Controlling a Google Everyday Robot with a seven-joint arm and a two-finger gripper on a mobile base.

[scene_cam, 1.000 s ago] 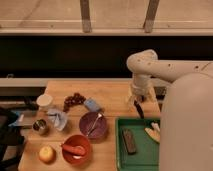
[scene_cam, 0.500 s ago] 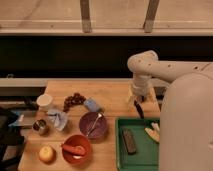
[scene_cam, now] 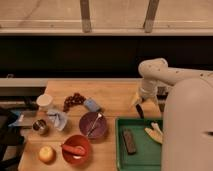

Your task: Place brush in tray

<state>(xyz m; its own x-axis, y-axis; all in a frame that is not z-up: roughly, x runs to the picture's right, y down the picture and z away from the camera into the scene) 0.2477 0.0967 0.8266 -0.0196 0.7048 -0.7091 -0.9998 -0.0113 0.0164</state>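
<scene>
The white arm enters from the robot's pale body at the right edge of the frame. It rises to a rounded elbow right of centre, then bends and drops nearly straight down toward the wooden table. The wrist points downward, and the gripper hangs below it just above the far rim of the tray, near the tray's upper left corner.

The jaws are wide open above the brush — a slim black stick that lies on the table below the gripper. Its lower end points at the tray's far rim, and whether the tip touches the rim cannot be told. The brush is on the table, not in the gripper's hold and not lying in the tray.

The green tray fills the lower right of the frame, partly hidden by the robot's body. Inside it lie a flat dark block toward the left and a tan forked piece toward the right, apart from each other.

Left of the tray stands a purple bowl with a pale utensil resting in it. Below and left of that is a red bowl. A white cup and a cluster of dark grapes sit further up on the left — all well apart from the gripper.
</scene>
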